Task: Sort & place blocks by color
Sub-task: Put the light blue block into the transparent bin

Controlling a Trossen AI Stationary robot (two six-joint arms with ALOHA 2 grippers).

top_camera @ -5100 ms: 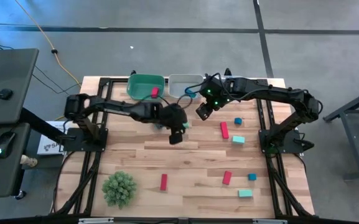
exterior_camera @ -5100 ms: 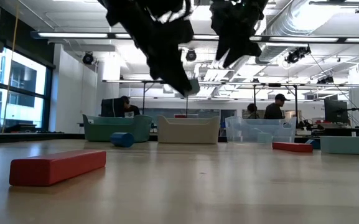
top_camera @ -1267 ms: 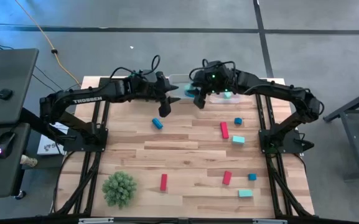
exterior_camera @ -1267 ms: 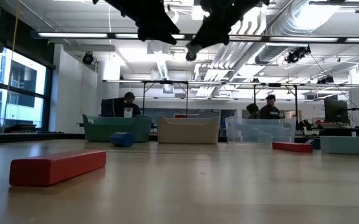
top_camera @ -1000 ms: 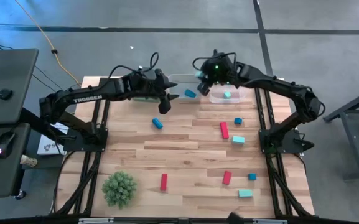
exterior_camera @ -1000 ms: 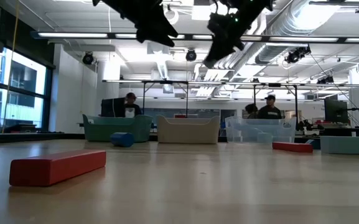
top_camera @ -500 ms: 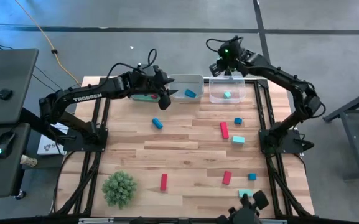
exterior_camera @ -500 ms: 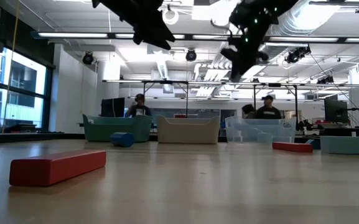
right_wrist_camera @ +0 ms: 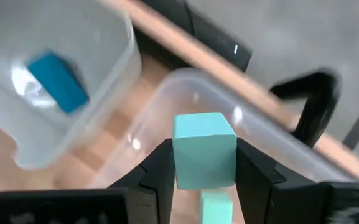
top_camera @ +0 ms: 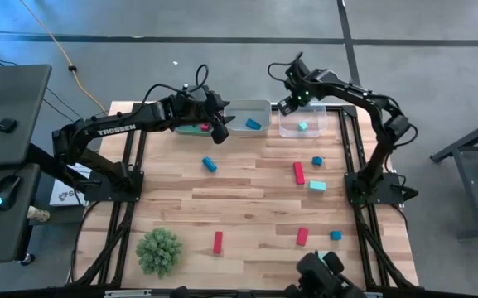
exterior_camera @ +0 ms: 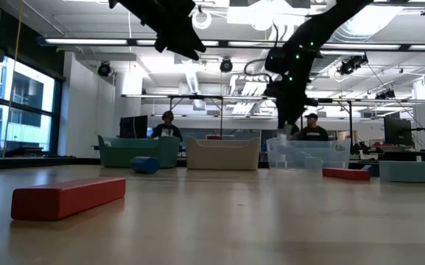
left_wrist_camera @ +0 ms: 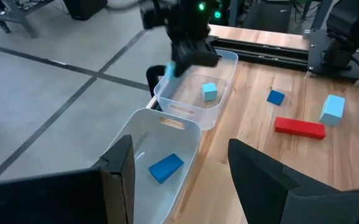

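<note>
Three blocks are seen already binned: a red one in the green bin (top_camera: 190, 122) beneath the left arm, a blue block (top_camera: 253, 124) in the grey bin (top_camera: 259, 105) just ahead of the left gripper (top_camera: 219, 130), and a teal cube (top_camera: 303, 126) in the clear bin (top_camera: 321, 115). The right gripper (right_wrist_camera: 205, 163) is shown pinching a further teal cube (right_wrist_camera: 204, 149) between its fingers, held directly above the clear bin, with the binned teal cube beneath it; release into that bin is judged to be the step in hand. The left gripper is held with fingers spread and nothing between them, above the near edge of the grey bin. On the table (top_camera: 247, 194), well away from both grippers, about eight blocks are left: a blue piece (top_camera: 210, 164), a long red bar (top_camera: 298, 172), a blue cube (top_camera: 316, 161), a teal block (top_camera: 316, 186), two more red bars (top_camera: 218, 241) and a small blue cube (top_camera: 335, 235). The task is judged roughly one third done.
</note>
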